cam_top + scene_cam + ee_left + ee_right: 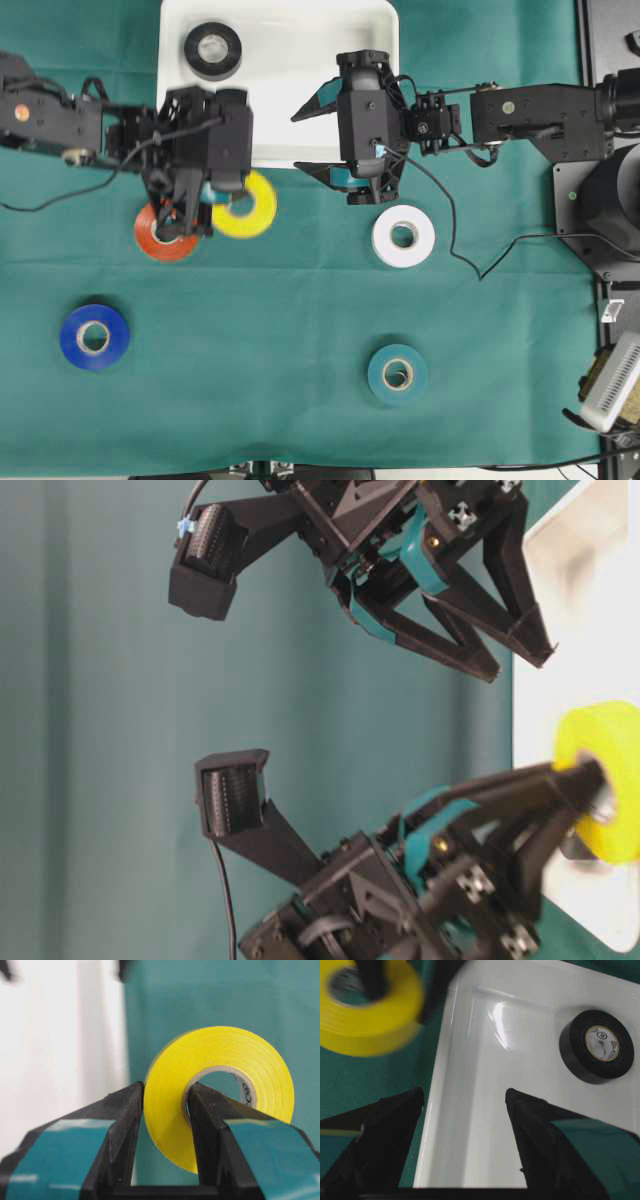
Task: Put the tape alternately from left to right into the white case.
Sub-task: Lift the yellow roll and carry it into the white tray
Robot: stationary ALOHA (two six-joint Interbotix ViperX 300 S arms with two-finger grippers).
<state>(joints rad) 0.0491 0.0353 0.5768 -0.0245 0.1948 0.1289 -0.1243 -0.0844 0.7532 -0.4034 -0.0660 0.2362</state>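
My left gripper is shut on the yellow tape, one finger in its core and one outside. In the overhead view the yellow tape hangs just in front of the white case. A black tape lies flat in the case's far left corner. The red tape lies partly under the left gripper. Blue, teal and white tapes lie on the cloth. My right gripper stands open and holds nothing over the case's front rim.
Everything rests on a green cloth. The right arm's cable trails across the cloth near the white tape. Black equipment stands along the right edge of the table.
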